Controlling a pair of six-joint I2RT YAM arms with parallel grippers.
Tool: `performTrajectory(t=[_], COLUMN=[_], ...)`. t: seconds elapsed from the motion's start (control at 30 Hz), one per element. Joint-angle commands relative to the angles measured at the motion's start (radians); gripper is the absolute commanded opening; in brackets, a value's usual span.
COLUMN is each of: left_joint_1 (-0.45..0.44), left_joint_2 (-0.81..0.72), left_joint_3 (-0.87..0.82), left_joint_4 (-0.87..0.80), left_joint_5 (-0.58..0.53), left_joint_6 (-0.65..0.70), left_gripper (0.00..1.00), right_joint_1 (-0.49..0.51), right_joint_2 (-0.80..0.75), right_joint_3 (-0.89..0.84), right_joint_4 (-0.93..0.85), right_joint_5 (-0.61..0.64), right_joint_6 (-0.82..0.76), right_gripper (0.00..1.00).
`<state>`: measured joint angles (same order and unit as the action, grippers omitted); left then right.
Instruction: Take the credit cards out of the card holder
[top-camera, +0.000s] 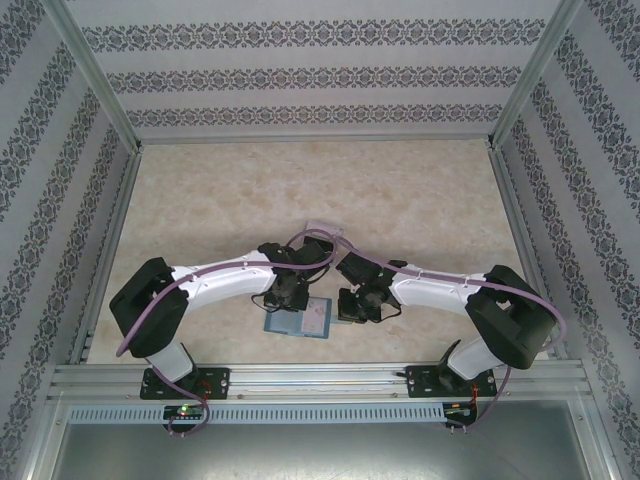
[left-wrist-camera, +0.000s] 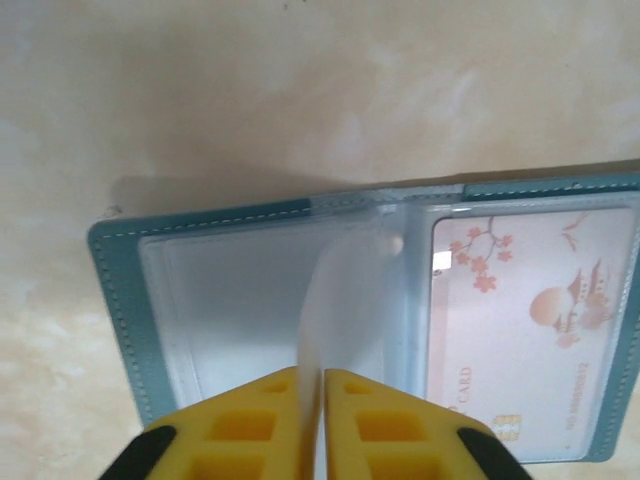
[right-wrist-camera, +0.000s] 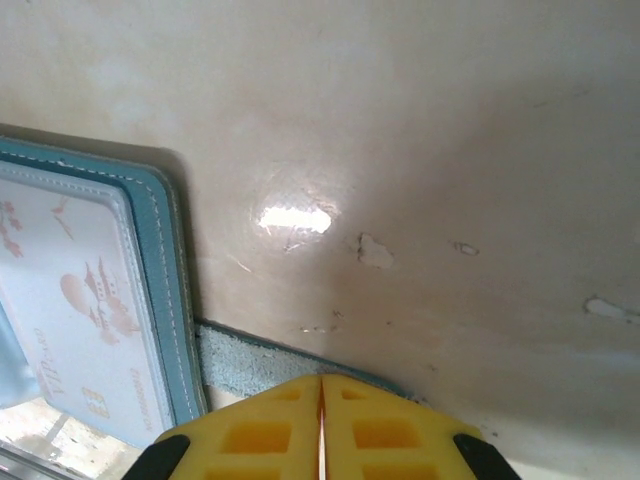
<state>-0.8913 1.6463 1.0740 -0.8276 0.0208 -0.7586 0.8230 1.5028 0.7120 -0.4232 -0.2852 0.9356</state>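
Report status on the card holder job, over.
Left gripper shut on clear sleeve leaf. Right gripper slightly open beside the card holder. Holder open flat, pale card in its pocket. Nothing blocking.

Ahead of the left gripper (left-wrist-camera: 320, 378), the card holder (left-wrist-camera: 115, 300) has a teal leather-look cover, matt, with pale stitching. The clear sleeve (left-wrist-camera: 345, 290) between its fingers (left-wrist-camera: 250, 425) is thin glossy plastic film. The fingers are yellow matt moulded plastic. Beside the sleeve, the pink card (left-wrist-camera: 530, 320) is smooth and printed. Beyond the right gripper (right-wrist-camera: 322, 380), the tabletop (right-wrist-camera: 420, 130) is marble-look with a glossy glare patch and a few scuffs.
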Motion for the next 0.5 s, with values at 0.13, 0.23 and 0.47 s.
performTrajectory(t=[0.13, 0.23, 0.47], left_joint_1=[-0.017, -0.017, -0.016], left_joint_2=[-0.017, 0.028, 0.034], left_joint_3=[-0.061, -0.079, -0.085], left_joint_4=[-0.057, -0.053, -0.083], left_joint_5=[-0.045, -0.033, -0.018], left_joint_6=[0.038, 0.050, 0.072], left_gripper=[0.10, 0.11, 0.21], right_joint_1=[0.009, 0.008, 0.011], right_joint_2=[0.021, 0.027, 0.003], right_joint_3=[0.026, 0.029, 0.038], right_joint_4=[-0.053, -0.054, -0.073], right_joint_5=[0.044, 0.047, 0.050], right_joint_6=[-0.029, -0.030, -0.032], right_gripper=[0.11, 0.11, 0.12])
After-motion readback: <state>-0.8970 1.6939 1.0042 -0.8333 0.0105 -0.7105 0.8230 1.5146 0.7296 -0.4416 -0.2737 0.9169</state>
